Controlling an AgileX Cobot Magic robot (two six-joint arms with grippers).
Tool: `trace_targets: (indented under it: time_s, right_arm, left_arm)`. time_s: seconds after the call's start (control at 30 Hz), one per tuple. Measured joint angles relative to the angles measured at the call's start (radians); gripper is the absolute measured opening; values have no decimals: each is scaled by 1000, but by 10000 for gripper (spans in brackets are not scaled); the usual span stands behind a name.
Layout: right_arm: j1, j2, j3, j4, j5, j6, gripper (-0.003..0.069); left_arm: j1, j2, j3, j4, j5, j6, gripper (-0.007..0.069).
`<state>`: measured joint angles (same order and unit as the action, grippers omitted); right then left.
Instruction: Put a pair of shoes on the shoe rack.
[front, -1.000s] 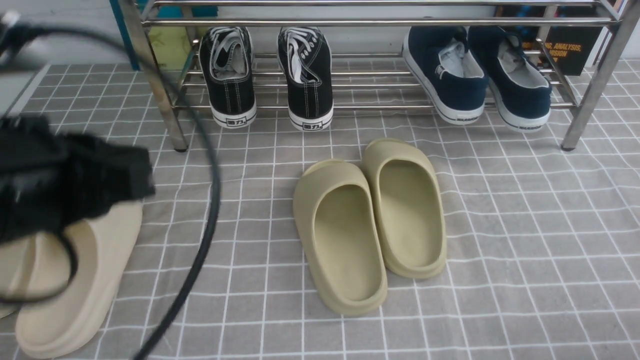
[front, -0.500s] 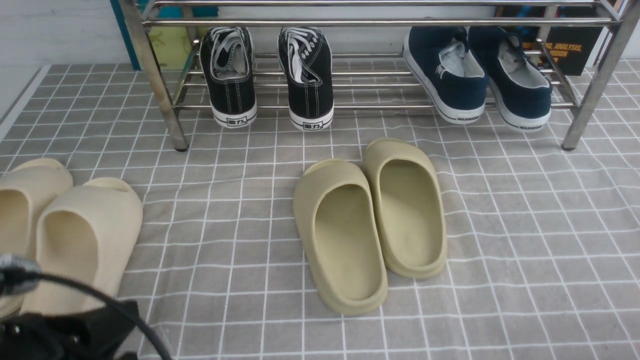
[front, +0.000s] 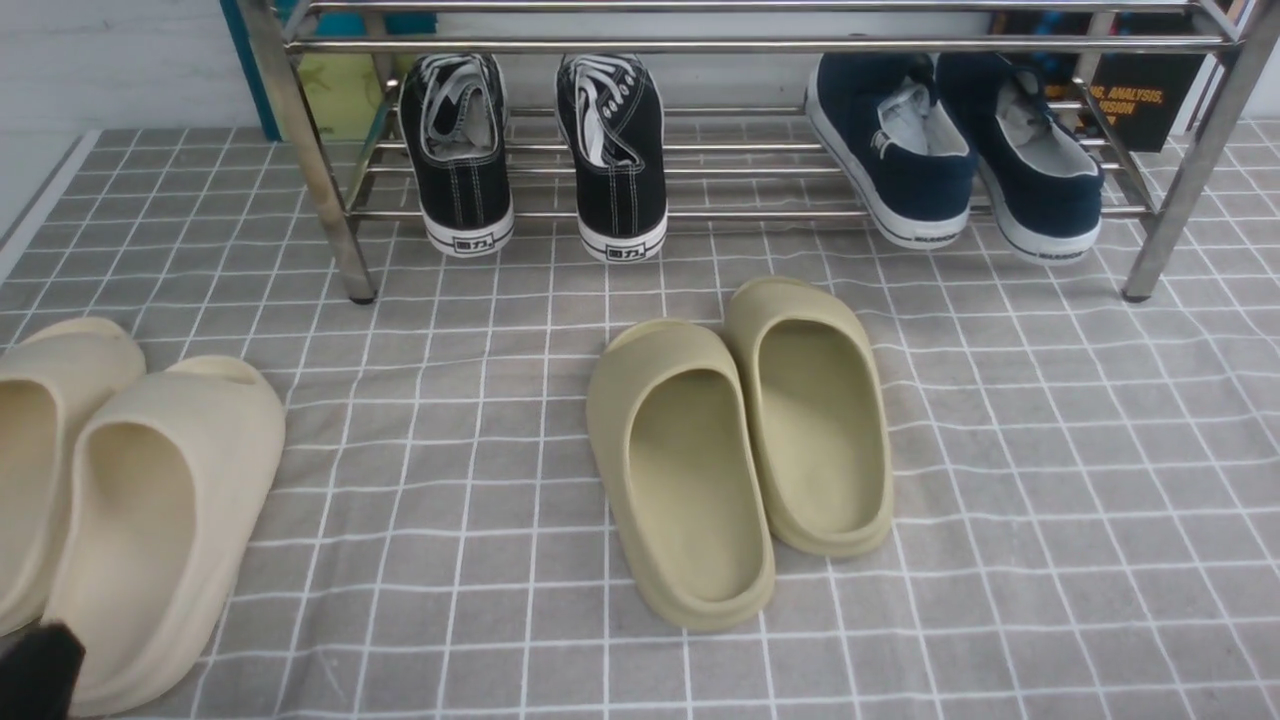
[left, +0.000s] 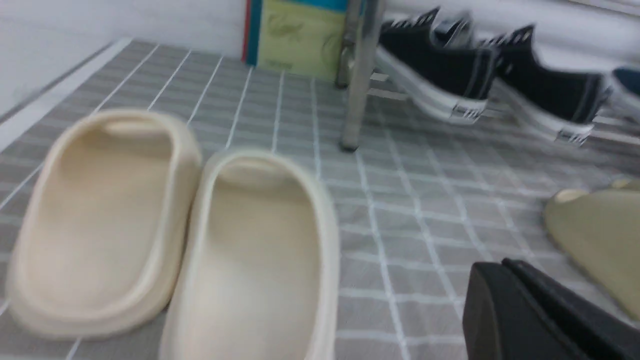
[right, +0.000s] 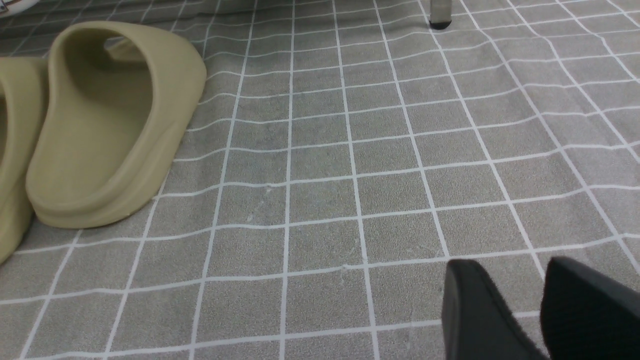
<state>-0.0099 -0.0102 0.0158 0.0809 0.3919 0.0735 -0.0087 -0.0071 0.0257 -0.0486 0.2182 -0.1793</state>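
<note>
The two black shoes (front: 535, 150) sit side by side on the low bars of the shoe rack (front: 300, 150), heels facing out, so the job looks done. The good thing to do now is keep both arms low and away, so nothing bumps the shoes or the rack legs. The left gripper (left: 540, 315) has its fingers pressed together and holds nothing; it hangs near the cream slippers (front: 130, 500), not touching them. The right gripper (right: 535, 310) has its fingers apart with only floor cloth (right: 350, 150) showing between them (nothing is held). The front view shows the lower part of the rack with the blue shoes (front: 960, 150) on it too, but almost nothing of the arms. The left wrist view shows the black shoes from the side, a bit blurry. The right wrist view shows just the two green slippers, one cut off, and one rack foot.
</note>
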Motion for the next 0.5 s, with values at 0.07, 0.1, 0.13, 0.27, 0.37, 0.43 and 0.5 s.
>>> trace_targets:
  time_s: [0.07, 0.1, 0.13, 0.27, 0.37, 0.43, 0.5]
  right_arm:
    - [0, 0, 0, 0, 0, 0, 239]
    - [0, 0, 0, 0, 0, 0, 239]
    - [0, 0, 0, 0, 0, 0, 239]
    - [0, 0, 0, 0, 0, 0, 239]
    - [0, 0, 0, 0, 0, 0, 239]
    - [0, 0, 0, 0, 0, 0, 239]
    - [0, 0, 0, 0, 0, 0, 239]
  left_arm:
    - [21, -4, 4, 6, 151, 13, -13]
    - [21, -4, 5, 8, 184, 29, -13]
    - [18, -4, 4, 8, 195, 51, -13]
    - [12, -4, 2, 8, 203, 91, -13]
    - [6, -4, 2, 8, 203, 75, -13]
    - [-9, -4, 2, 8, 203, 60, -13]
    - [-24, -4, 2, 8, 203, 54, -13]
